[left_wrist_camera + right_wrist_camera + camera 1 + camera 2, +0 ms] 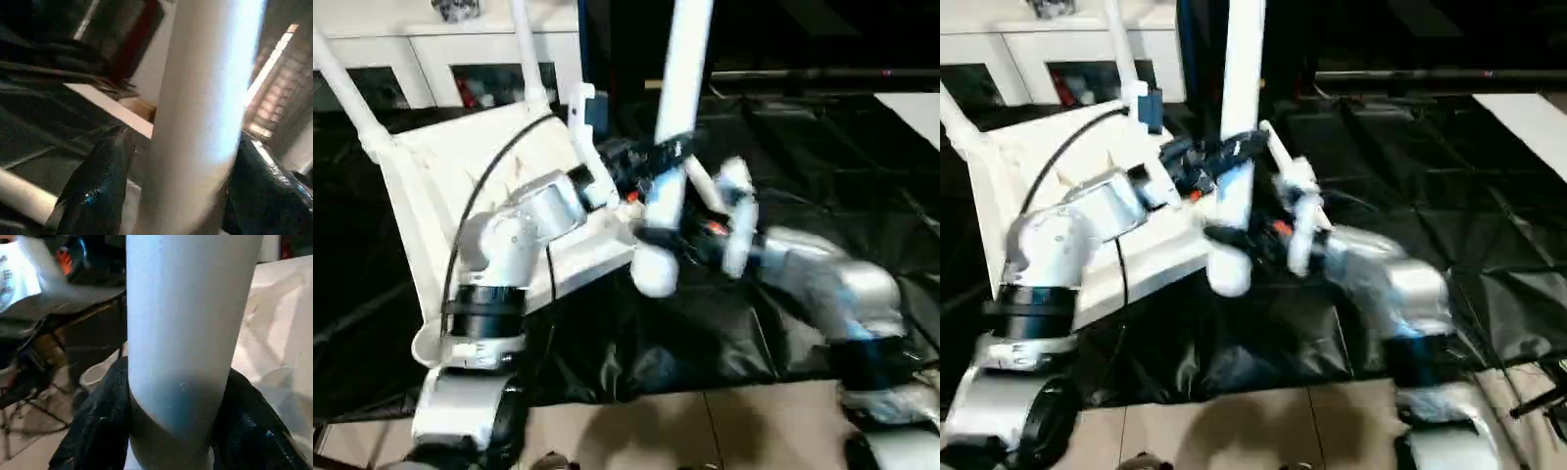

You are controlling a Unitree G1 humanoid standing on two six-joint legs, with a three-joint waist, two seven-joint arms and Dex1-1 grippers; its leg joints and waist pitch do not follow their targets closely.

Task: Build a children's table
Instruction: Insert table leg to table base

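The children's table's white tabletop [431, 176] lies tilted, underside up, on the left of the black cover. Two white legs [342, 83] [527, 49] rise from its far corners. A third leg [683, 78] stands nearly upright beside its right edge, flared end [656, 269] down. My left gripper [656, 157] is open around this leg's middle; one finger [98, 186] stands a sliver off the tube [205, 98]. Lower down, my right gripper [671, 235] is shut on the same leg [190, 333], fingers [98, 426] pressed against both sides.
The black-covered work table [822, 147] stretches to the right and back. White cabinets [411, 49] stand behind the tabletop. Tiled floor [656, 431] shows at the table's near edge. A white sheet [915, 108] lies at the far right.
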